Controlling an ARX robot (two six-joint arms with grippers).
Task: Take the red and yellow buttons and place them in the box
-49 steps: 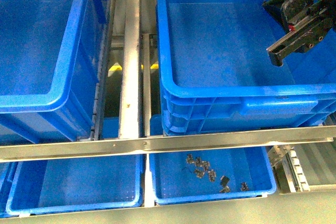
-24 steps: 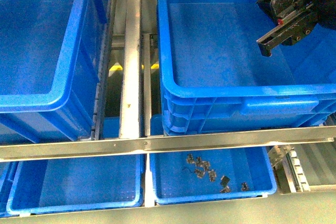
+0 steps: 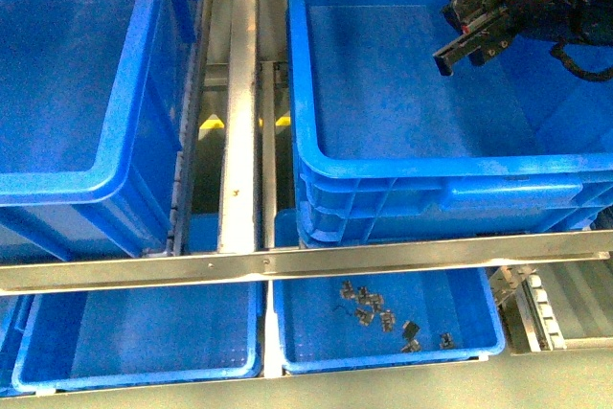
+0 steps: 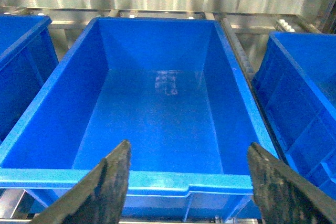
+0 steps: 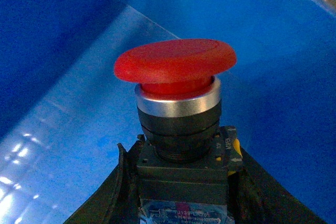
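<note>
Jaws on your right arm are clamped onto the black switch body of the red button, one on each flat side of the square base. The mushroom cap and the silver collar poke out free in front. The button is hanging in the air inside the box, above its smooth floor and toward the far side, touching nothing.

My read is that it's hard plastic and metal, stiff and pretty light, but cap-heavy. You've got it in the right spot. The flat body sides give the pads something square to bite, while the domed cap looks slick and would probably squirt out. I doubt it's fragile, but on that slippery floor it could bounce or roll if let go from high, so I'd go low first.

Left jaws are spread wide with nothing between them, hovering over the near rim of another blue bin. I can't spot the yellow button in any view.
</note>
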